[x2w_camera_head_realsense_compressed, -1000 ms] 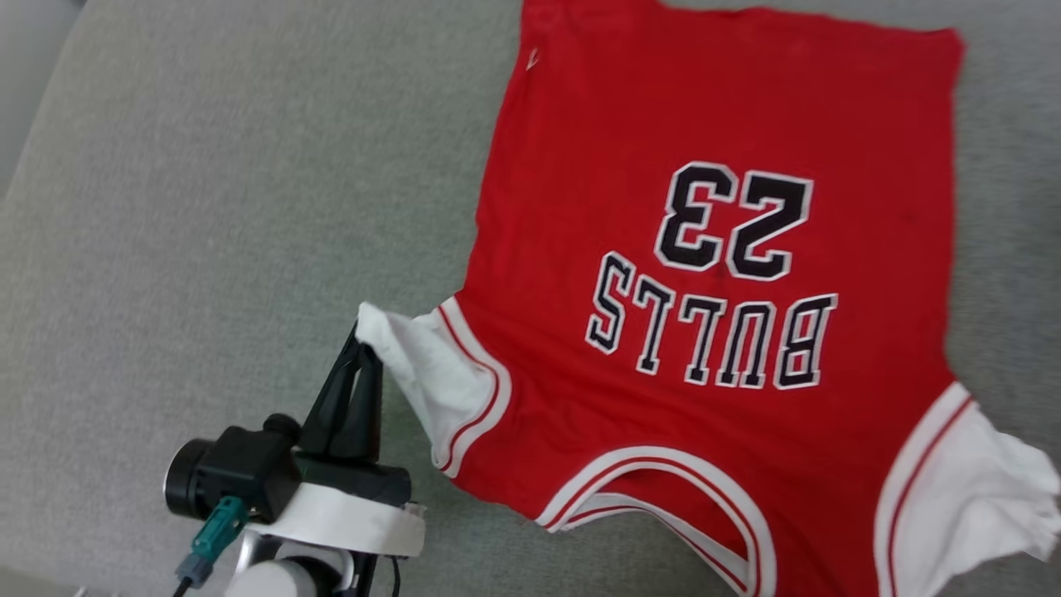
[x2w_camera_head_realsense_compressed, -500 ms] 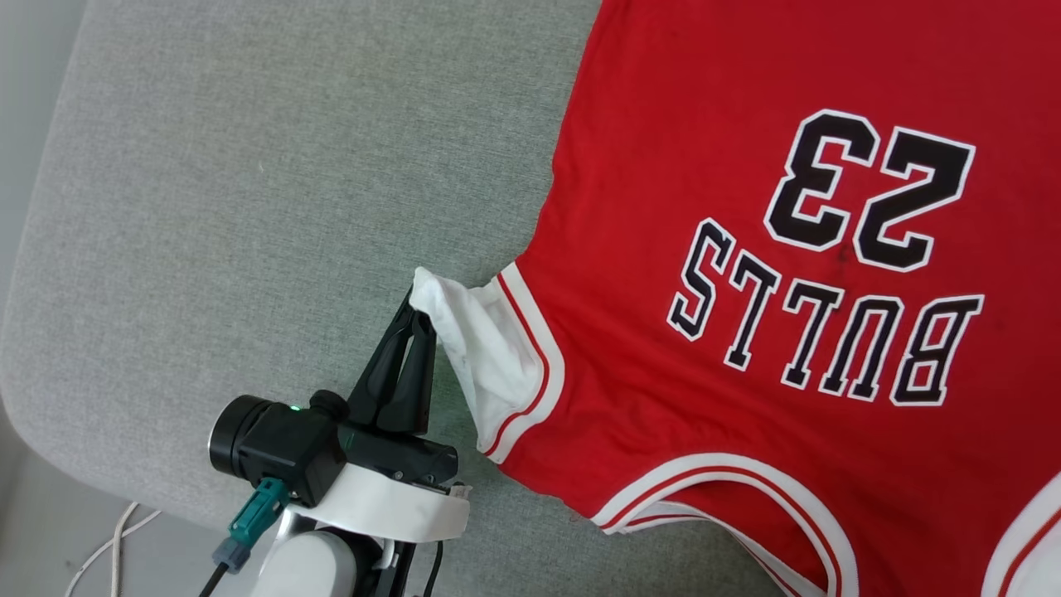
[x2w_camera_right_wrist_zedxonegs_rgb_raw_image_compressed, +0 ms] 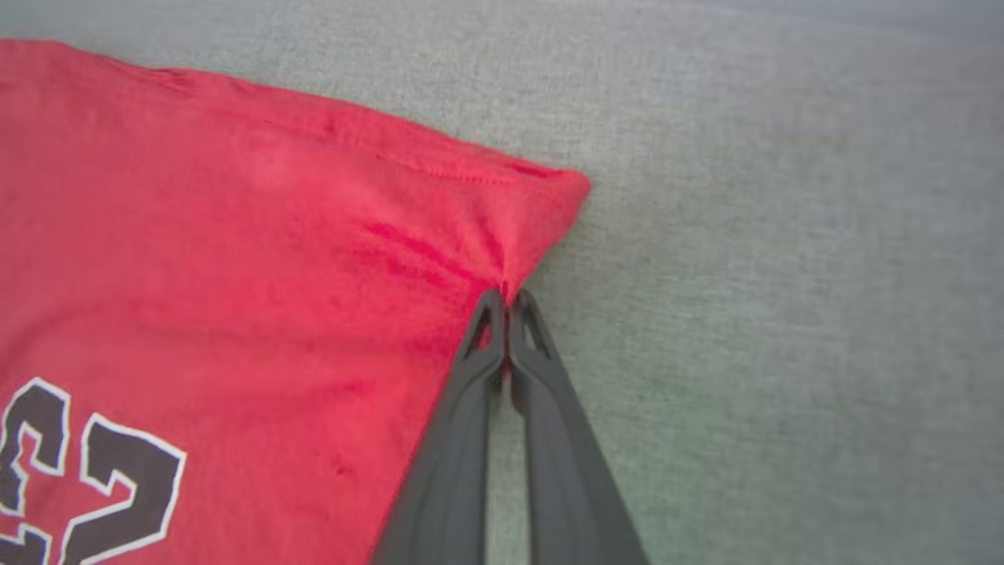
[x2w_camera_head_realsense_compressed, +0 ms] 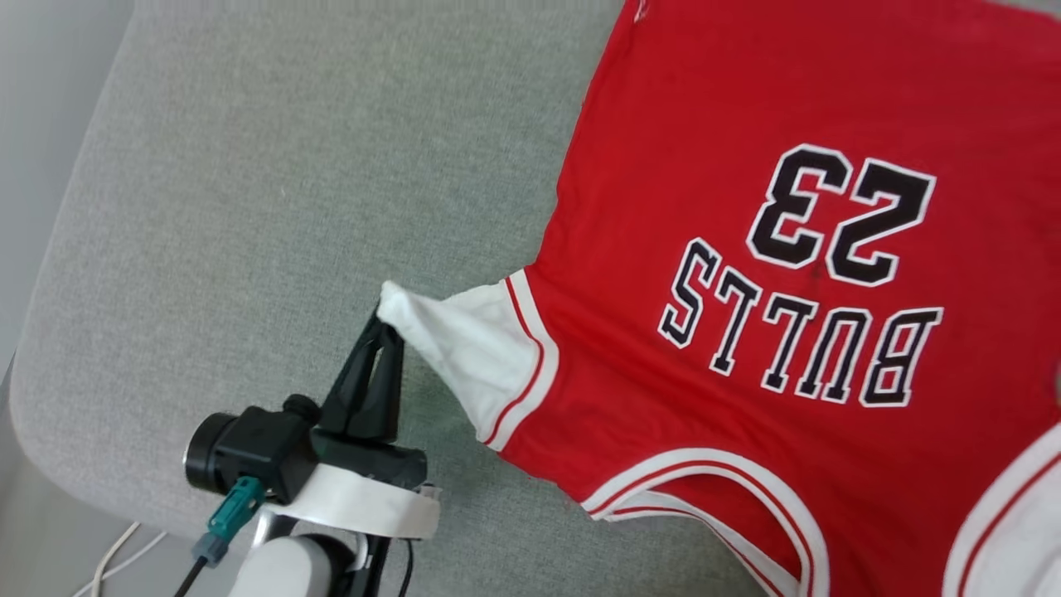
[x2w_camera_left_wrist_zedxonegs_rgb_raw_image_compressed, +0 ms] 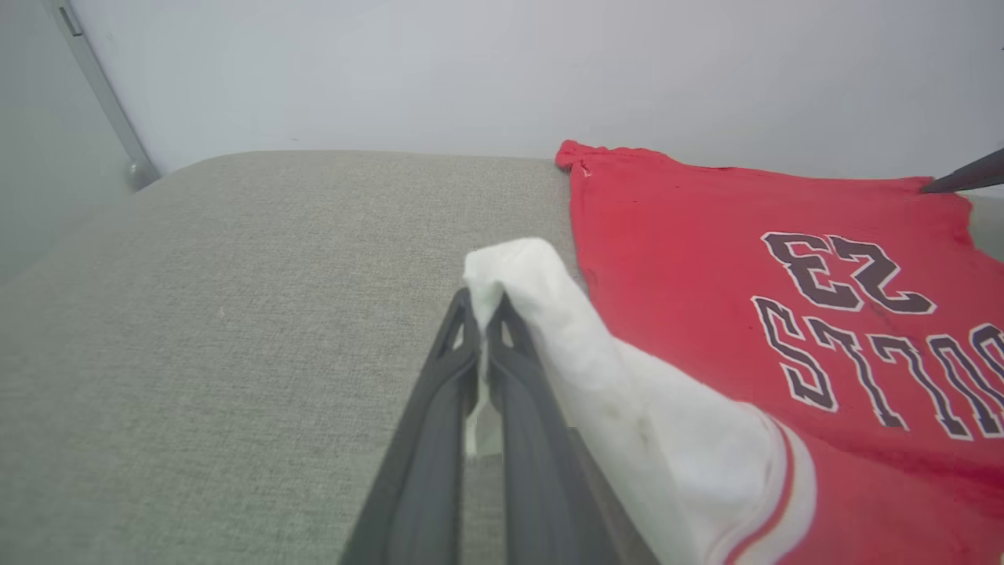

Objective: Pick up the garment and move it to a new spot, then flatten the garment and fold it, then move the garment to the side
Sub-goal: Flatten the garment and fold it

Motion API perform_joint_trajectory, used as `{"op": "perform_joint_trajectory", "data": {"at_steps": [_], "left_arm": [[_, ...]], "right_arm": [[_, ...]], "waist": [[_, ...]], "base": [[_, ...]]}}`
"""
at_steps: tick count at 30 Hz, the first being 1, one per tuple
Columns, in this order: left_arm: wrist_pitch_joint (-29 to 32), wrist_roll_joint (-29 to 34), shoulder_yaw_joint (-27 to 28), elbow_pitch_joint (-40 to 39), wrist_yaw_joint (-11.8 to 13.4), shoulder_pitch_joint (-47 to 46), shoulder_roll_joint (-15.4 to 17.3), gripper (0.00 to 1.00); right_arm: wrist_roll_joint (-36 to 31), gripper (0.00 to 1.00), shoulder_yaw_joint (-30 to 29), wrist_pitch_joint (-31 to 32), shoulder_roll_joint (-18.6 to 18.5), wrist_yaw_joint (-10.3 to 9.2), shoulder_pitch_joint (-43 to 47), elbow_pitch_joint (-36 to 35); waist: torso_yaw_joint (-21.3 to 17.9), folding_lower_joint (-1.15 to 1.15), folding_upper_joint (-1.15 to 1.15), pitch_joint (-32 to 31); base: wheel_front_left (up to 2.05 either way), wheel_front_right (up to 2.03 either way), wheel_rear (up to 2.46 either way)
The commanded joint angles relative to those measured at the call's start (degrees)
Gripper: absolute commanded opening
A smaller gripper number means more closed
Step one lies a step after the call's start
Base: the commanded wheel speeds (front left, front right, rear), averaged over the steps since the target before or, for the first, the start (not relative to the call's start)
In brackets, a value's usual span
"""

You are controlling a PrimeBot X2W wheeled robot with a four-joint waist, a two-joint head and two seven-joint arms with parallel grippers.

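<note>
Red garment (x2w_camera_head_realsense_compressed: 713, 149) lies spread on the grey cushion (x2w_camera_head_realsense_compressed: 249, 207), print side up, lettering upside down in the head view. The body is mostly flat, with small puckers near the far hem corner in the right wrist view.

Left gripper (x2w_camera_head_realsense_compressed: 385, 322): jaws pinched together on the tip of the white sleeve (x2w_camera_head_realsense_compressed: 464, 348), which is lifted slightly off the cushion and drawn out to the robot's left. Same grip in the left wrist view, fingertips (x2w_camera_left_wrist_zedxonegs_rgb_raw_image_compressed: 502, 310) clamped with white cloth bunched over them.

Right gripper (x2w_camera_right_wrist_zedxonegs_rgb_raw_image_compressed: 507, 300): jaws closed tight on the red edge just below the far hem corner, fabric gathering into creases at the pinch.

Progress, as a judgement:
- Garment is laid open but not folded.
- No layer is doubled over anywhere visible.
- Both grips on opposite ends suggest flattening, or the start of the first fold.
- Can't tell whether the move to a new spot is done.
- Left to do: the folds, then shifting the bundle aside.

The other sleeve is cut off at the head view's lower right, so its state is unclear.
</note>
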Motion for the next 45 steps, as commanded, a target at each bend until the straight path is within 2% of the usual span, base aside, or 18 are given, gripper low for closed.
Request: {"op": "perform_joint_trajectory", "data": {"at_steps": [1, 8, 14, 17, 23, 24, 25, 26, 27, 28, 29, 30, 31, 32, 33, 37, 42, 45], "left_arm": [[-0.3, -0.4, 0.6, 0.4, 0.3, 0.6, 0.6, 0.00], [0.3, -1.5, 4.6, 2.1, 2.4, 3.5, 3.1, 0.00], [1.9, -2.8, 8.0, 1.8, 4.1, 7.0, 5.2, 0.00], [3.0, -4.0, 10.5, 0.5, 5.2, 9.7, 6.5, 0.00], [5.0, -5.1, 12.5, -0.5, 6.0, 13.0, 8.2, 0.00], [5.0, -5.1, 12.5, -0.5, 6.0, 13.0, 8.2, 0.00], [5.8, -5.4, 12.6, -0.5, 6.1, 13.5, 8.4, 0.00], [5.8, -5.4, 12.6, -0.5, 6.1, 13.5, 8.4, 0.00], [6.2, -5.4, 12.6, -0.6, 6.1, 13.7, 8.5, 0.00], [7.0, -5.6, 12.2, -0.8, 6.0, 13.9, 8.7, 0.00], [7.2, -5.6, 12.2, -0.8, 6.0, 13.9, 8.9, 0.00], [7.2, -5.6, 12.2, -0.8, 6.0, 13.9, 8.9, 0.00], [7.4, -5.7, 12.1, -0.9, 6.0, 13.8, 8.9, 0.00], [7.6, -5.8, 12.0, -1.0, 6.0, 13.7, 9.0, 0.00], [7.8, -5.7, 11.9, -1.2, 5.9, 13.7, 9.1, 0.00], [8.6, -5.5, 11.3, -1.9, 5.9, 13.2, 9.4, 0.00], [9.2, -5.1, 10.2, -2.9, 5.8, 11.8, 9.3, 0.00], [8.9, -4.9, 9.5, -3.7, 5.6, 10.4, 8.9, 0.00]], "right_arm": [[-0.2, 0.00, 0.8, -0.6, -1.2, -0.02, 0.9, -1.9], [4.3, 0.00, 4.5, -1.4, -4.0, -0.02, 11.0, -12.0], [7.1, 0.00, 4.4, -1.3, -5.1, -0.02, 22.6, -21.4], [7.8, 0.00, 2.9, -1.4, -4.7, -0.02, 34.3, -29.6], [5.7, 0.00, -2.0, -0.8, 0.6, -0.02, 52.9, -37.8], [5.7, 0.00, -2.0, -0.8, 0.6, -0.02, 52.9, -37.8], [5.0, 0.00, -3.4, -0.4, 3.7, -0.03, 58.3, -39.4], [5.0, 0.00, -3.4, -0.4, 3.7, -0.03, 58.3, -39.4], [4.6, 0.00, -3.8, -0.4, 5.6, -0.02, 60.9, -39.6], [4.5, 0.00, -4.7, -0.6, 9.2, -0.02, 64.7, -39.2], [4.5, 0.00, -4.8, -0.8, 10.9, -0.02, 66.2, -38.8], [4.5, 0.00, -4.8, -0.8, 10.9, -0.02, 66.2, -38.8], [4.7, 0.04, -4.9, -1.1, 12.5, -0.02, 67.2, -38.5], [5.1, 0.83, -5.3, -1.8, 13.9, -0.02, 67.8, -38.2], [5.1, 1.00, -5.5, -3.1, 14.7, -0.02, 68.0, -38.4], [5.0, 1.00, -7.2, -11.4, 16.3, -0.02, 66.6, -40.1], [4.4, 1.00, -8.2, -28.4, 15.4, -0.02, 61.9, -42.1], [5.4, 1.00, -7.8, -36.1, 14.8, -0.02, 57.2, -41.2]], "waist": [[-2.1, -0.01, 0.00, -2.9], [-7.8, -0.01, 0.00, -9.6], [-12.4, -0.01, 0.00, -13.9], [-15.8, -0.01, 0.00, -16.3], [-19.3, -0.01, 0.00, -18.1], [-19.3, -0.01, 0.00, -18.1], [-20.0, -0.01, 0.00, -18.3], [-20.0, -0.01, 0.00, -18.3], [-20.4, -0.01, 0.00, -18.2], [-21.0, -0.01, 0.00, -18.1], [-21.3, -0.01, 0.00, -18.1], [-21.3, -0.01, 0.00, -18.1], [-21.5, -0.01, 0.00, -18.0], [-21.8, -0.01, 0.00, -17.9], [-22.0, -0.01, 0.00, -17.8], [-22.6, -0.01, 0.00, -17.5], [-22.2, -0.01, 0.00, -16.7], [-21.3, -0.01, 0.00, -15.5]], "base": [[0.00, 0.00, 0.00], [0.00, 0.00, 0.00], [0.00, 0.00, 0.00], [0.00, 0.00, 0.00], [0.00, 0.00, 0.00], [0.00, 0.00, 0.00], [0.00, 0.00, 0.00], [0.00, 0.00, 0.00], [0.00, 0.00, 0.00], [0.00, 0.00, 0.00], [0.00, 0.00, 0.00], [0.00, 0.00, 0.00], [0.00, 0.00, 0.00], [0.00, 0.00, 0.00], [0.00, 0.00, 0.00], [0.00, 0.00, 0.00], [0.00, 0.00, 0.00], [0.00, 0.00, 0.00]]}}
